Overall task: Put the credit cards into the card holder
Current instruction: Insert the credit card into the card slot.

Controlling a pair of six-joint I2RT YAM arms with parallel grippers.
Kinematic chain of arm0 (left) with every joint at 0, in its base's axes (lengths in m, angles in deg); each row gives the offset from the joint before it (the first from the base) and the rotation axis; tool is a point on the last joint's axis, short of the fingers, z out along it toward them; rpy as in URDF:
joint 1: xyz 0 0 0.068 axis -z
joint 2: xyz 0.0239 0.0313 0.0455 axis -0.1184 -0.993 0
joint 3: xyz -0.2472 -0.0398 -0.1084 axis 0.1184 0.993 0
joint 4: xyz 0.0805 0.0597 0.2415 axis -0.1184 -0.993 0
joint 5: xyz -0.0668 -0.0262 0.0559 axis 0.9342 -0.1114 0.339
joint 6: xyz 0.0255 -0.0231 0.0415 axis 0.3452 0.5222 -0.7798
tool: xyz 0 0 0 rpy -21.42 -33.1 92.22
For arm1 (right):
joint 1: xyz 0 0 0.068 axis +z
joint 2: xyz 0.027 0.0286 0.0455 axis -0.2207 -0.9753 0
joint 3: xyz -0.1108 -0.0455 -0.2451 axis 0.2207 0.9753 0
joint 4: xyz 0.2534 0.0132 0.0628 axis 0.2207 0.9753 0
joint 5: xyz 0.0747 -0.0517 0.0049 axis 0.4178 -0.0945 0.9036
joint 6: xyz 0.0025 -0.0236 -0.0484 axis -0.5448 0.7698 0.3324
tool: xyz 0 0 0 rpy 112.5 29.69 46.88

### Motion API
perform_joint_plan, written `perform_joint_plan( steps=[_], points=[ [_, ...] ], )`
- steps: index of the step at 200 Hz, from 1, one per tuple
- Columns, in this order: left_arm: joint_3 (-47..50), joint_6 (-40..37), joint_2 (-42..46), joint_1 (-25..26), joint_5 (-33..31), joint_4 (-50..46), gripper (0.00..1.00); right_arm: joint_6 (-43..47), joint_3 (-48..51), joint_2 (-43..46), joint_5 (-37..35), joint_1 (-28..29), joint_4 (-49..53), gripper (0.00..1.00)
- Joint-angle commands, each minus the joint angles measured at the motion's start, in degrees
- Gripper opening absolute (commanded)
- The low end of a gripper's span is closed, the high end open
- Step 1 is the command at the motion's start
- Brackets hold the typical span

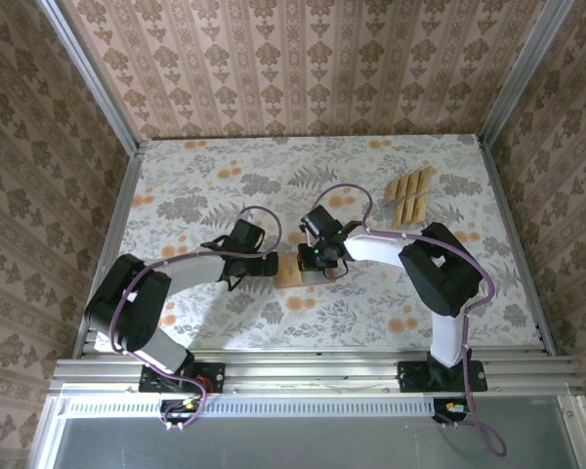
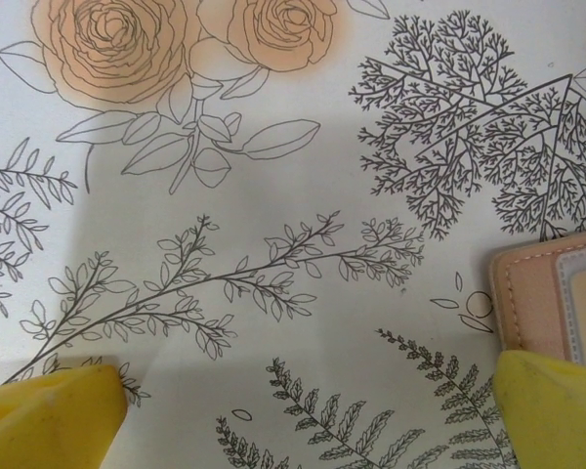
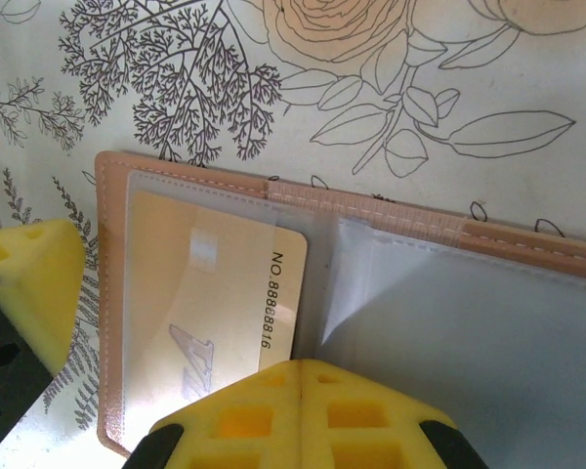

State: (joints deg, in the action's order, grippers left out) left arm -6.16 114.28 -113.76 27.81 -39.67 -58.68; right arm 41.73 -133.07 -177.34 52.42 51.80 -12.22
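While one credit card point(image 3: 215, 283) lies mostly under the clear pocket of the opened card holder point(image 3: 469, 332), its numbered edge seemingly not yet covered, the step in hand is judged to be seating that card. Card holder: flat on the flowered table point(image 1: 176, 186), centre front, between the two arms. Right gripper point(image 3: 171, 303): fingers nearly closed, both yellow pads together over the card's lower edge. It seems to be gripping something thin, most likely the card. Left gripper point(image 2: 303, 376): wide open, nothing between the pads. Its right pad sits at the corner of the holder, and whether it presses down cannot be told. Remaining credit cards point(image 1: 410, 195): a small fanned group at the far right of the table, well apart from the holder. Next move, by judgement: push the card fully home while the holder is kept from sliding, then have the right arm fetch another from the far group.
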Motion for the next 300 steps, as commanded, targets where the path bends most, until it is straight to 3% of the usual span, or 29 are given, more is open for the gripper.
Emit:
perform_joint_plan(
  steps=[1, 137, 209, 237, 262, 300],
  points=[
    [1.59, 0.31, -4.03, 0.28, 3.08, 1.35, 1.0, 0.03, -1.49, -1.88, -0.17, 0.19, 1.05, 0.0],
    [1.27, 0.59, -5.4, 0.98, 3.45, 2.42, 1.0, 0.27, -2.04, -1.98, 6.38, 0.34, -1.7, 0.0],
    [1.81, -1.16, 3.66, -2.8, 2.4, -1.7, 1.0, 2.06, 0.31, 8.92, 4.23, -4.06, 2.39, 0.0],
    [2.49, -1.38, 8.83, -4.35, 1.7, -3.84, 1.0, 2.7, 3.01, 12.36, 3.29, -6.2, 3.22, 0.06],
    [3.02, -1.37, 13.36, -4.88, 1.35, -5.88, 1.0, 4.05, 4.24, 13.98, 1.23, -6.87, 5.07, 0.18],
    [4.3, -0.4, 19.09, -4.73, 2.19, -7.85, 1.0, 4.01, 6.28, 14.93, 1.27, -7.23, 4.86, 0.48]
  ],
)
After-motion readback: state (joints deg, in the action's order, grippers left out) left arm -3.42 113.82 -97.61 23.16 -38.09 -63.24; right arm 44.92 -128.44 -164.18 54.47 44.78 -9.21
